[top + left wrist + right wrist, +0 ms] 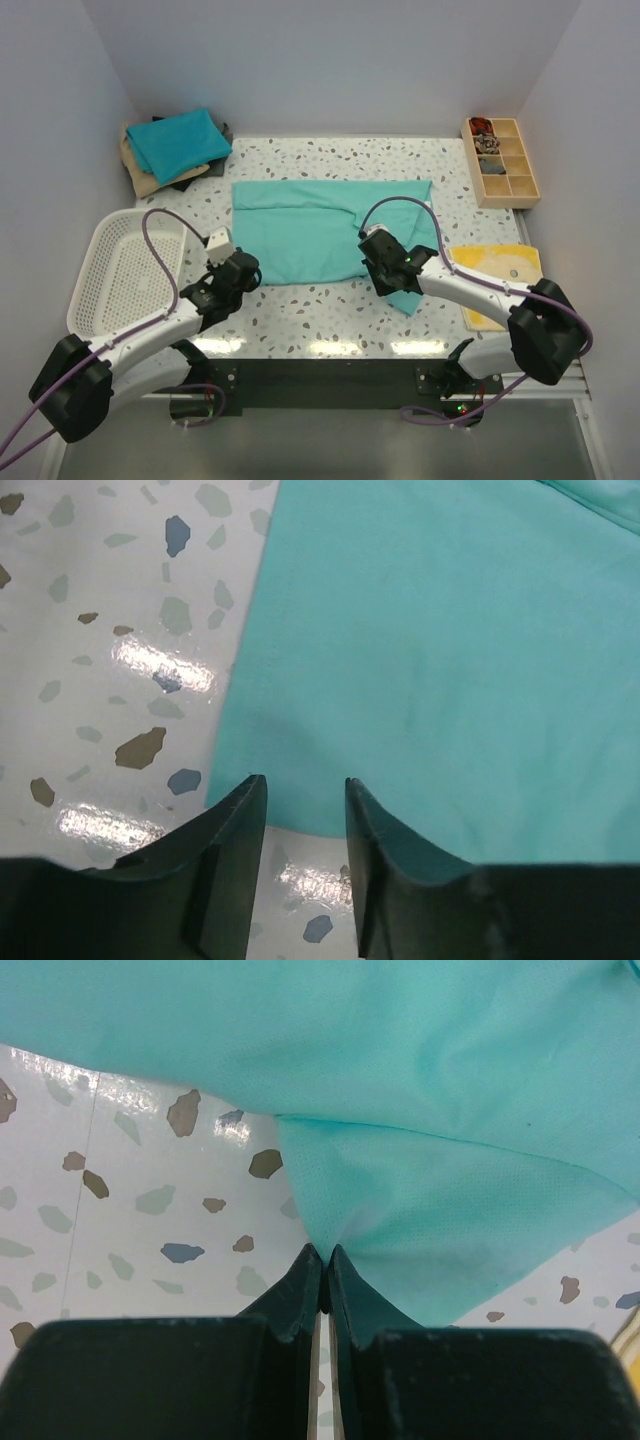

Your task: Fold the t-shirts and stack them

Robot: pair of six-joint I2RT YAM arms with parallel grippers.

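A light sea-green t-shirt (pixel 320 228) lies spread in the middle of the table. My left gripper (pixel 246 270) is open at the shirt's near-left corner; in the left wrist view the gripper (pixel 300 790) straddles the shirt's (pixel 430 660) near edge, with nothing between the jaws. My right gripper (pixel 377 268) is shut on the shirt's near-right sleeve (pixel 405 296); the right wrist view shows the cloth (pixel 440 1210) pinched at the fingertips (pixel 326 1252). A folded teal-blue t-shirt (pixel 180 140) tops a stack of tan and dark ones at the far left.
A white mesh basket (pixel 125 268) stands at the left edge beside my left arm. A wooden compartment tray (pixel 502 162) sits at the far right. A flat yellow sheet (pixel 497 270) lies under my right arm.
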